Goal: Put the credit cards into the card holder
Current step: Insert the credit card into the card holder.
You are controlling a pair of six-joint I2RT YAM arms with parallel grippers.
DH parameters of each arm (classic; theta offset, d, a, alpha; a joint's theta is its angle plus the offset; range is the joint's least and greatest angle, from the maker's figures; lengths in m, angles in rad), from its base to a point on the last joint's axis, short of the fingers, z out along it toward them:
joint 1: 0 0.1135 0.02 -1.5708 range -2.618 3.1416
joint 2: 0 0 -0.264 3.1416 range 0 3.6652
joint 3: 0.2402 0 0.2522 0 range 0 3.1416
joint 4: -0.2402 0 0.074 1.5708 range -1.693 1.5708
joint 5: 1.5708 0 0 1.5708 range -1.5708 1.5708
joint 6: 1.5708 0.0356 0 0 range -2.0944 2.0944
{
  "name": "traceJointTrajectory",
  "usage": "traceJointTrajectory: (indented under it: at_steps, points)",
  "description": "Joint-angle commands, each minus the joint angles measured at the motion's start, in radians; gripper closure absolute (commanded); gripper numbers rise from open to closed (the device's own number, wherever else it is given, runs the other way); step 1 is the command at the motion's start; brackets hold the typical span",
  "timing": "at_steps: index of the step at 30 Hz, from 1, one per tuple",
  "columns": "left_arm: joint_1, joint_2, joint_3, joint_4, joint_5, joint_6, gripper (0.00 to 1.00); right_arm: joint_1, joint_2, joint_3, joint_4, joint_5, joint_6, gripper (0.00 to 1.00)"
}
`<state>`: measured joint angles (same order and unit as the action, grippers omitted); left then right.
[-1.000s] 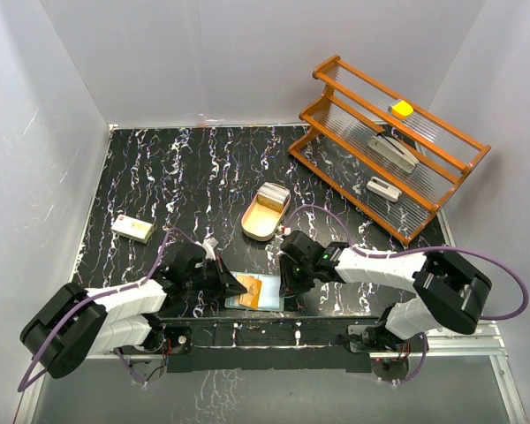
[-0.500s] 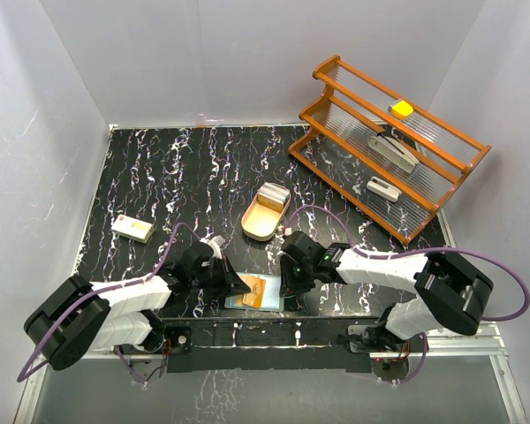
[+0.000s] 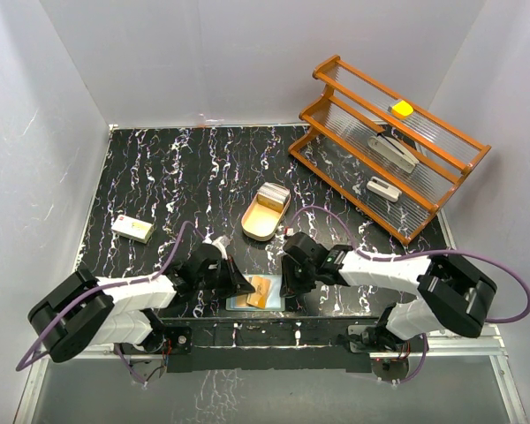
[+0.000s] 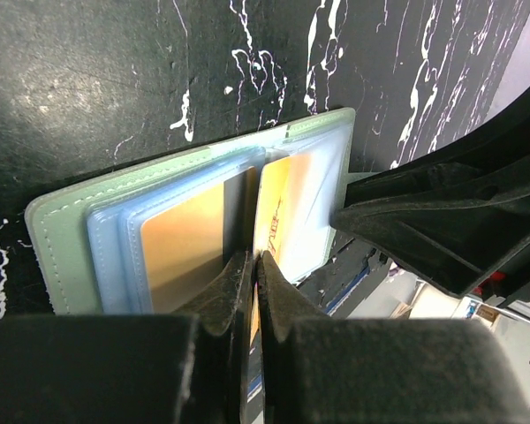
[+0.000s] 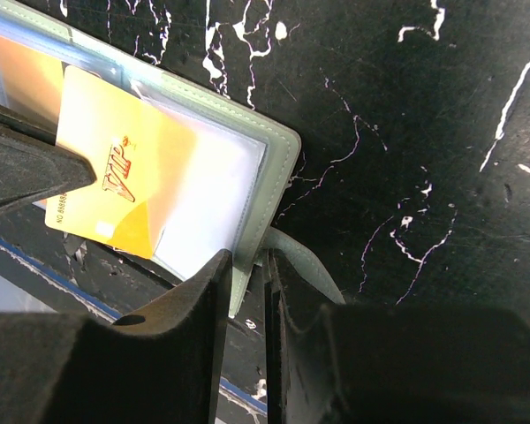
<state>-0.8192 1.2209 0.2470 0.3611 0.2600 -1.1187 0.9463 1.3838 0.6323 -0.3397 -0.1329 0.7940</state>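
The teal-green card holder (image 3: 240, 303) lies open at the table's near edge, its pale blue pockets (image 4: 115, 238) facing up. My left gripper (image 3: 245, 286) (image 4: 255, 265) is shut on the edge of an orange-yellow credit card (image 5: 115, 185) (image 4: 278, 203). That card lies slanted over the holder's right half, partly in a pocket. Another orange card (image 4: 181, 247) sits in the left pocket. My right gripper (image 3: 288, 287) (image 5: 247, 261) is part open at the holder's right rim (image 5: 278, 150), beside its snap strap (image 5: 314, 265).
A tan oval tray (image 3: 258, 223) behind the holder has more pale cards (image 3: 274, 192) at its far end. An orange wire rack (image 3: 389, 146) with small items stands at the back right. A small white box (image 3: 132, 228) lies at the left.
My left gripper has moved right with the orange card, bringing it further over the holder. The right gripper has stayed part open at the holder's rim.
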Motion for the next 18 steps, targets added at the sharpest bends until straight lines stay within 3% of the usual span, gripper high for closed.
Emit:
traceJointTrajectory:
  at_steps: [1,8,18]
  points:
    - [-0.022,0.004,0.007,-0.081,-0.091,0.006,1.00,0.004,0.000,-0.049,0.029,0.038,0.010,0.81]
    - [-0.026,-0.095,-0.002,-0.176,-0.172,-0.017,1.00,0.005,-0.016,-0.074,0.036,0.041,0.022,0.82]
    - [-0.049,-0.096,-0.034,-0.103,-0.178,-0.054,1.00,0.004,-0.033,-0.114,0.101,0.020,0.050,0.83]
